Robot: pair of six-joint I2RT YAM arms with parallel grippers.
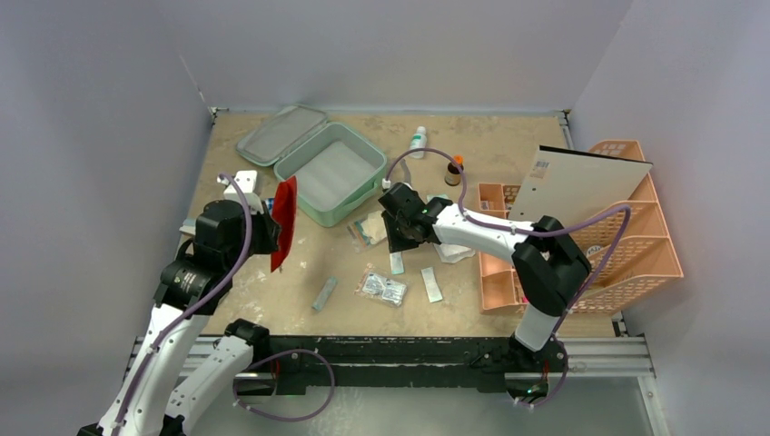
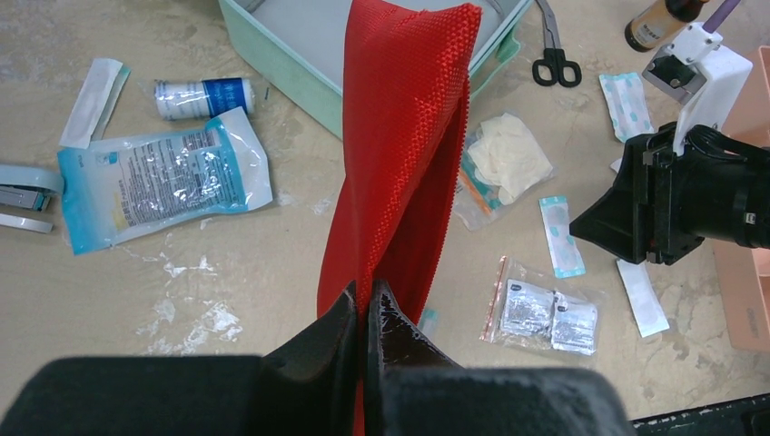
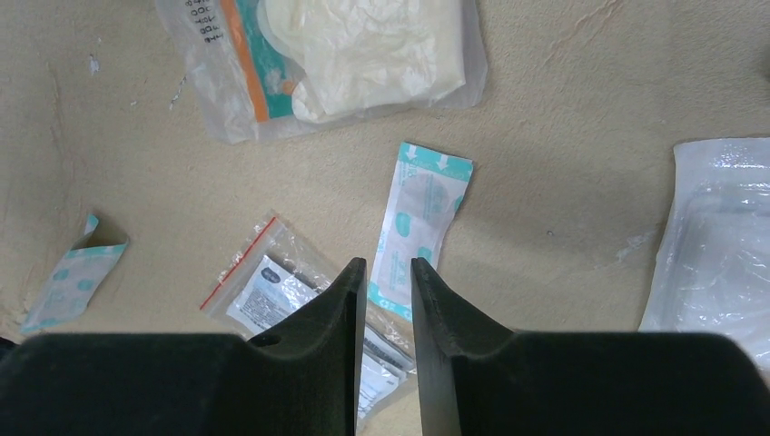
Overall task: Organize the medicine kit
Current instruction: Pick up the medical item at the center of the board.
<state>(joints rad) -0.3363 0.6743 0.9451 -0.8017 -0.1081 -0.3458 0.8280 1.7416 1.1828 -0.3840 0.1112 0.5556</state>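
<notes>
Beige scuffed tabletop (image 1: pixel 508 136), grey walls all round. Task barely started, going by what lies where.

The medicine kit (image 1: pixel 354 205) sits open at the back left of the table, with its lid (image 1: pixel 281 134) flat behind it. The inside looks pale and bare; nothing visible in it from the top view.

The left gripper (image 2: pixel 364 313) is clenched on the bottom edge of the red pouch (image 2: pixel 409 136). It holds the pouch up off the table, hanging folded, just in front of the kit's near-left wall. The pouch is not in the kit yet.

The right gripper (image 3: pixel 386 272) is low over the middle of the table. Its jaws stand narrowly apart, straddling the near end of a teal-and-white plaster sachet (image 3: pixel 419 222). The sachet looks flat on the table, not pinched as far as I can see. Probably the next item to go.

Loose on the table:
- glove bag (image 3: pixel 363 54) just beyond the sachet
- zip bag of foil sachets (image 2: pixel 545 313)
- scissors (image 2: pixel 554 59)
- blue-and-white flat pack (image 2: pixel 154 186)
- small roll (image 2: pixel 202 97)
- white bottle (image 1: pixel 417 141) and brown bottle (image 1: pixel 453 170) near the back
- more thin sachets and a grey strip (image 1: pixel 325 293) at the front

The peach rack (image 1: pixel 636 259) stands at the right with a board (image 1: pixel 581 182) leaning on it.

Judgement: case opened, one item lifted, one being approached. Nearly all the packing is left, then closing the lid.
</notes>
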